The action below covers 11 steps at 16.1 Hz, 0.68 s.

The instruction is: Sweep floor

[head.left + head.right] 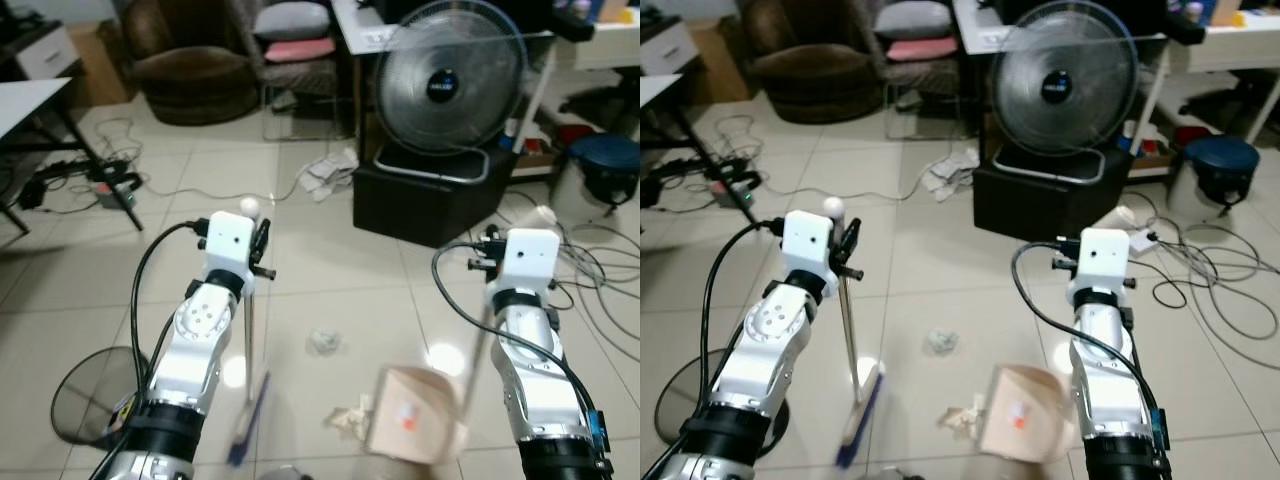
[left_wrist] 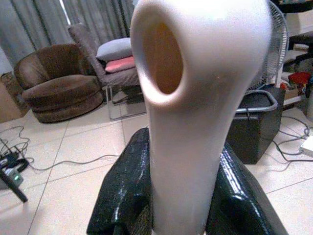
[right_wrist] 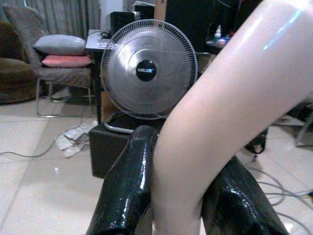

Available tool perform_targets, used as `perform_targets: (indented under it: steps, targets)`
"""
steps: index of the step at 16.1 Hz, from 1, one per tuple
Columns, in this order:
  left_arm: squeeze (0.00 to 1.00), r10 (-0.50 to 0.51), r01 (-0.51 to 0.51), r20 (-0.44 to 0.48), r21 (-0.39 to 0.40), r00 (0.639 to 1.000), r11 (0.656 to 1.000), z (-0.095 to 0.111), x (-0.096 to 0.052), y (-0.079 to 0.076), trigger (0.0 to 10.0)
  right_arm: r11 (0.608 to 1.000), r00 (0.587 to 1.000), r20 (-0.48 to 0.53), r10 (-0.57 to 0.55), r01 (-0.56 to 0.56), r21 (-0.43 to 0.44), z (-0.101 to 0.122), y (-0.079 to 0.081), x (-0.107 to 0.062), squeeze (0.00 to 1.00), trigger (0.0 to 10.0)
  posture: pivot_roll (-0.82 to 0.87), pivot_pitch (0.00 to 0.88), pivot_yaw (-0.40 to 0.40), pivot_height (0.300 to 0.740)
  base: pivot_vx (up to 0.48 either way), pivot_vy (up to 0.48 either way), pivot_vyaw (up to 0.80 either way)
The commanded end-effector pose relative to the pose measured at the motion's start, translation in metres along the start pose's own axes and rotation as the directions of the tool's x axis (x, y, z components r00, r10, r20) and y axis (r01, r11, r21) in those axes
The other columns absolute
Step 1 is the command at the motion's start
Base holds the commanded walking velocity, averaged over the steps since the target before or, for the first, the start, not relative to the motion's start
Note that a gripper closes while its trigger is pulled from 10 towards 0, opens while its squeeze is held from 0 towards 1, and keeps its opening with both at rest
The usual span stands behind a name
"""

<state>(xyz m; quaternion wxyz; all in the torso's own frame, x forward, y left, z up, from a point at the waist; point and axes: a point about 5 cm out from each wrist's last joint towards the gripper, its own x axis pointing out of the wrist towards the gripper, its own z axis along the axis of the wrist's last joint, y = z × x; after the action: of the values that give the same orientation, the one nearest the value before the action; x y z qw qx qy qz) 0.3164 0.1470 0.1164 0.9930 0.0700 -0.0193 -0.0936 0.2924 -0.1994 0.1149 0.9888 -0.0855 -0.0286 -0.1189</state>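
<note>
My left gripper (image 2: pixel 181 200) is shut on the pale top end of the broom handle (image 2: pixel 195 98), with a black finger (image 2: pixel 124 196) on each side. The broom (image 1: pixel 248 330) stands nearly upright, and its blue brush head (image 1: pixel 245 430) rests on the tiles. My right gripper (image 3: pixel 178 203) is shut on the pale handle of the dustpan (image 3: pixel 234 98). The beige dustpan (image 1: pixel 410 415) sits low on the floor at the front right. A crumpled grey paper ball (image 1: pixel 324 341) and a pale scrap (image 1: pixel 350 418) lie on the tiles between brush and pan.
A black mesh bin (image 1: pixel 85 395) stands at the front left. A big floor fan (image 1: pixel 450 90) on a black box (image 1: pixel 420 200) is ahead on the right, with crumpled paper (image 1: pixel 328 172) beside it. Cables (image 1: pixel 590 280) trail on the right. A table leg (image 1: pixel 110 180) stands at the left.
</note>
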Motion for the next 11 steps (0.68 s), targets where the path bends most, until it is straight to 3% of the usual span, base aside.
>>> perform_targets:
  steps: [1, 11]
  targets:
    - [0.00, 0.017, -0.018, 0.051, 0.015, 0.999, 1.000, 0.011, 0.005, 0.006, 10.0, 1.000, 0.997, 0.069, -0.018, 0.018, 0.005, 0.011, -0.001, 0.007, 0.00, 10.0, -0.02, 0.070, 0.114, 0.740, 0.000, 0.000, 0.00]
    - [0.00, 0.001, -0.002, 0.110, 0.009, 0.994, 1.000, 0.014, 0.008, 0.007, 10.0, 0.997, 0.992, 0.116, -0.053, 0.059, -0.054, 0.005, -0.019, 0.020, 0.00, 10.0, -0.01, 0.189, 0.115, 0.740, 0.000, 0.000, 0.00]
